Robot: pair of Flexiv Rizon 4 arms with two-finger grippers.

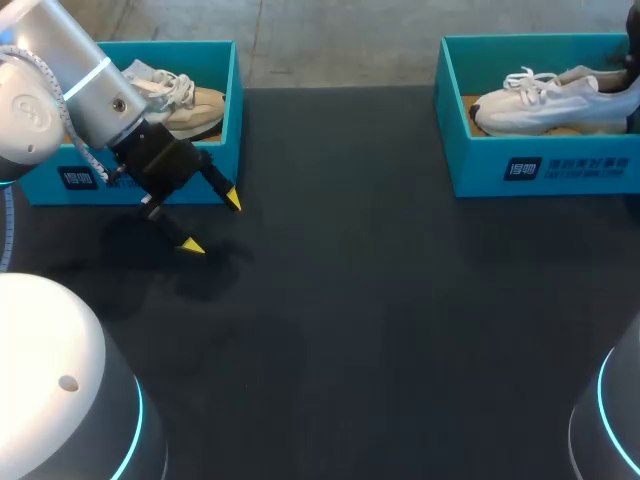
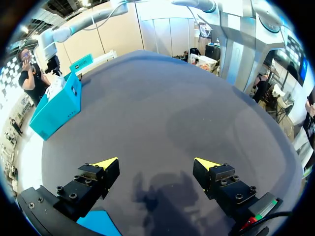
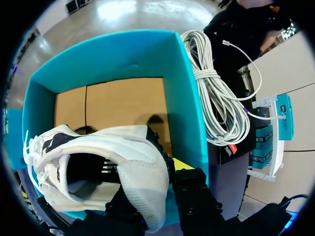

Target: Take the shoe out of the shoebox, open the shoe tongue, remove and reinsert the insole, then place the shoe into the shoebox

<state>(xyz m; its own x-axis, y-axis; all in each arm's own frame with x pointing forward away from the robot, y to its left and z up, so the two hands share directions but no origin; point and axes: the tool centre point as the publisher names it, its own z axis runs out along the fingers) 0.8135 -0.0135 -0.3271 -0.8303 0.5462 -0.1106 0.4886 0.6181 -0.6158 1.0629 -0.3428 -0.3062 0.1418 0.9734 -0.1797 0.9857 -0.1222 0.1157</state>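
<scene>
Count two teal boxes and two shoes, one per box. Find the left box (image 1: 30,186) at the far left of the dark desk (image 1: 360,300), beige shoe (image 1: 195,108) inside. Find the right box (image 1: 480,170) at the far right, white shoe (image 1: 550,105) inside. See the left end effector (image 1: 212,223) just near of the left box, fingers spread wide, nothing held. Use the right wrist view for the right end effector (image 3: 150,179): clamped on the white shoe's heel, inside the right box.

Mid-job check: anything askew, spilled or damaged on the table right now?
Nothing stands out. The white shoe lies in the right shoebox, the right gripper shut on its heel; the beige shoe sits in the left shoebox; the left gripper hangs open over the table.
</scene>
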